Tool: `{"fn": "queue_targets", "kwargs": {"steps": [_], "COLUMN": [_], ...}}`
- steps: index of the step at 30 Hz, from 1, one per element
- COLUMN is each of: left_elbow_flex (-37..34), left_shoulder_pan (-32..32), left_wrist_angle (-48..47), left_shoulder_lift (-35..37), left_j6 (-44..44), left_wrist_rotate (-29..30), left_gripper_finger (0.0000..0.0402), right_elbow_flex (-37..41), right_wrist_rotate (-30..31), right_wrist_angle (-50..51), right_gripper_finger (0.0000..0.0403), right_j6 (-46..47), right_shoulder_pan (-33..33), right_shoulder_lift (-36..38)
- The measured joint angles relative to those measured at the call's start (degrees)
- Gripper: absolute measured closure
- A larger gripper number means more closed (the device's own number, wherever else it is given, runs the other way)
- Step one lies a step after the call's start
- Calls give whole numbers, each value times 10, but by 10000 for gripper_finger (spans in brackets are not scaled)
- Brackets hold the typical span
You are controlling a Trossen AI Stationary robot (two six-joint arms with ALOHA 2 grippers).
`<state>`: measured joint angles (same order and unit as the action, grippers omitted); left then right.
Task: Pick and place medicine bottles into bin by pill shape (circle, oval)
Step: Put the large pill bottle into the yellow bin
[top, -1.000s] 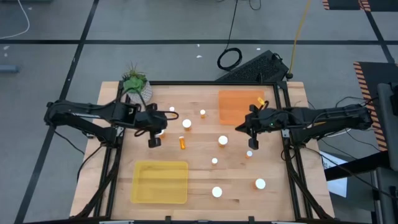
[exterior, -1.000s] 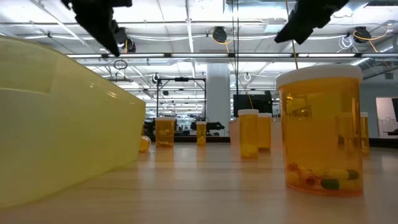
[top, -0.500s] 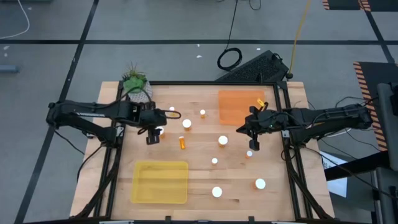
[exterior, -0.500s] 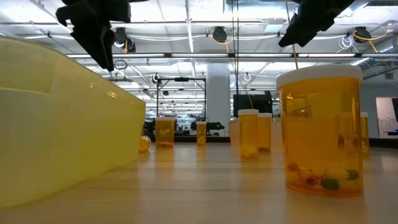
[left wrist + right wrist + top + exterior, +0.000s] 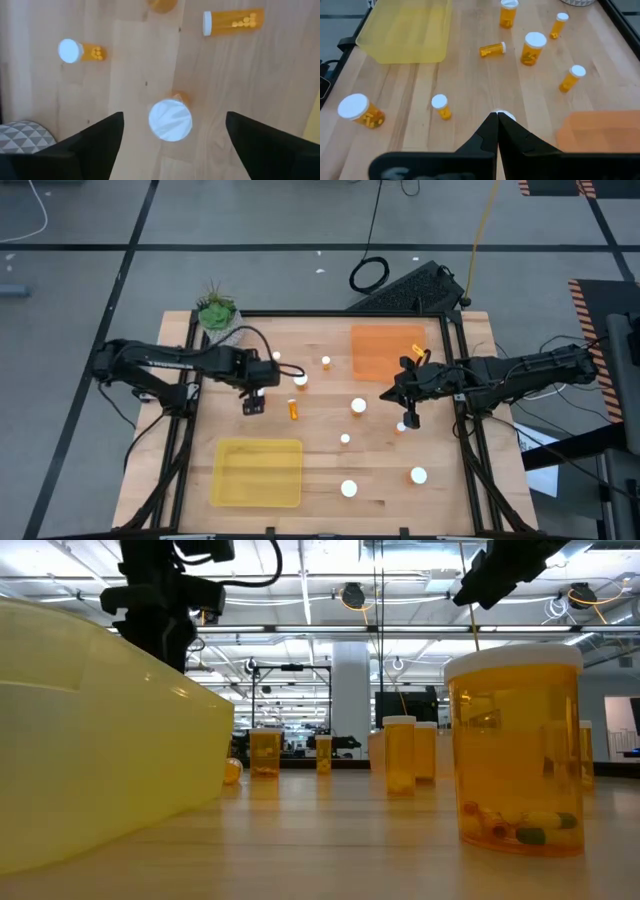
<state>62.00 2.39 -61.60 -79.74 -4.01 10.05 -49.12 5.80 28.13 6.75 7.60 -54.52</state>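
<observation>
Medicine bottles stand scattered on the table, one white-capped bottle [image 5: 170, 119] between my left jaws' [image 5: 254, 404] open fingers; dropping off-centre could tip it, while my right jaws [image 5: 408, 418], shut empty, hover high above the table.

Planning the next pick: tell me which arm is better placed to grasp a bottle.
Left, probably. The left gripper is open, straddling an upright wide-capped bottle from above. The right gripper is shut and would need to open first.

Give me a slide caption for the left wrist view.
Left end effector open above an upright white-capped bottle; another bottle lies on its side beyond.
</observation>
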Motion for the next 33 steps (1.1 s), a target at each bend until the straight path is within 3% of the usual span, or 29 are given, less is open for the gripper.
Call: {"fn": "queue_targets", "kwargs": {"steps": [8,25,33], "left_elbow_flex": [-13,-123,-128], "left_shoulder_pan": [3,10,32], "left_wrist_angle": [27,109,112], "left_shoulder_lift": [-14,-12,-12], "left_j6": [9,-9,-7], "left_wrist_rotate": [-2,33,6], "left_gripper_finger": [43,43,44], "right_elbow_flex": [0,0,0], "right_wrist_rotate": [0,0,1], "right_wrist_angle": [4,11,8], "right_gripper_finger": [403,403,403], "right_j6": [-1,-1,-3], "right_shoulder_pan": [0,0,0], "right_shoulder_lift": [0,0,0]}}
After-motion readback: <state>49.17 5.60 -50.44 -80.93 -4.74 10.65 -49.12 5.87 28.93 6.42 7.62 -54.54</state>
